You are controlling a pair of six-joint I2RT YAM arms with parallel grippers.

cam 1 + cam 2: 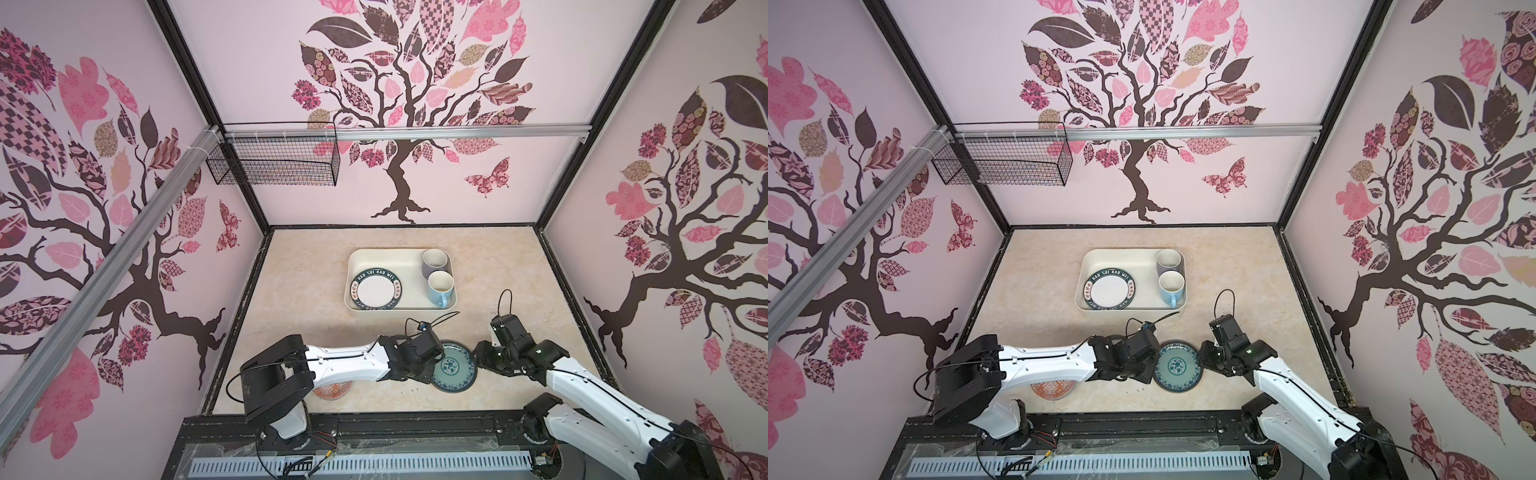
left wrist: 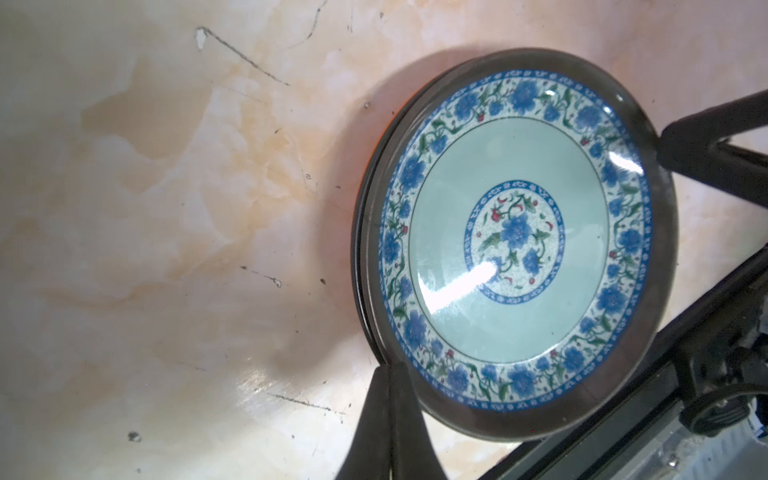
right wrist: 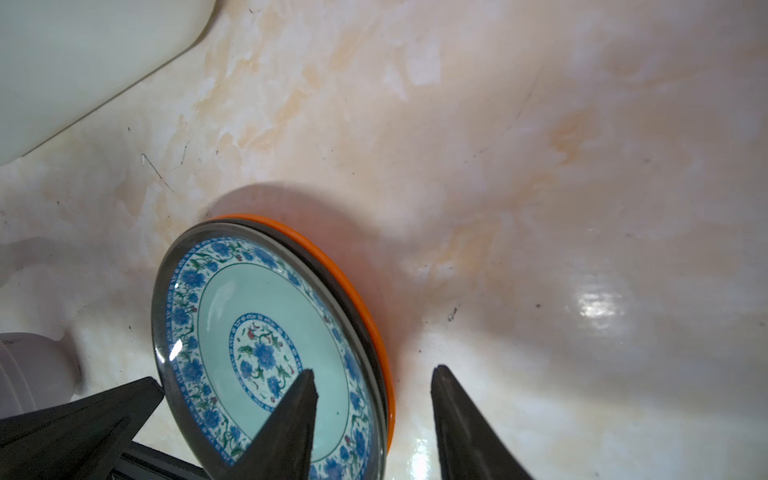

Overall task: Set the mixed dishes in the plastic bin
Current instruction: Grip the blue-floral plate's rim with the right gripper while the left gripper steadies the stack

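At five o'clock from the plastic bin (image 1: 386,259) lies your teal patterned plate (image 1: 455,368); left gripper (image 2: 390,374), jaws together, at its nine o'clock rim; right gripper (image 3: 374,370), jaws apart, straddling three o'clock.

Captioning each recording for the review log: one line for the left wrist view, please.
Left gripper, jaws shut, at the rim of a blue-flowered teal plate; marble tabletop beyond.

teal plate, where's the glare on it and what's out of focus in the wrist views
Left wrist view: a white glare streak crosses the teal plate beside its centre flower. Right wrist view: only a small glint on its rim, but the table shines hard and the cream bin corner is blurred. Both top views: no glare on the plate.
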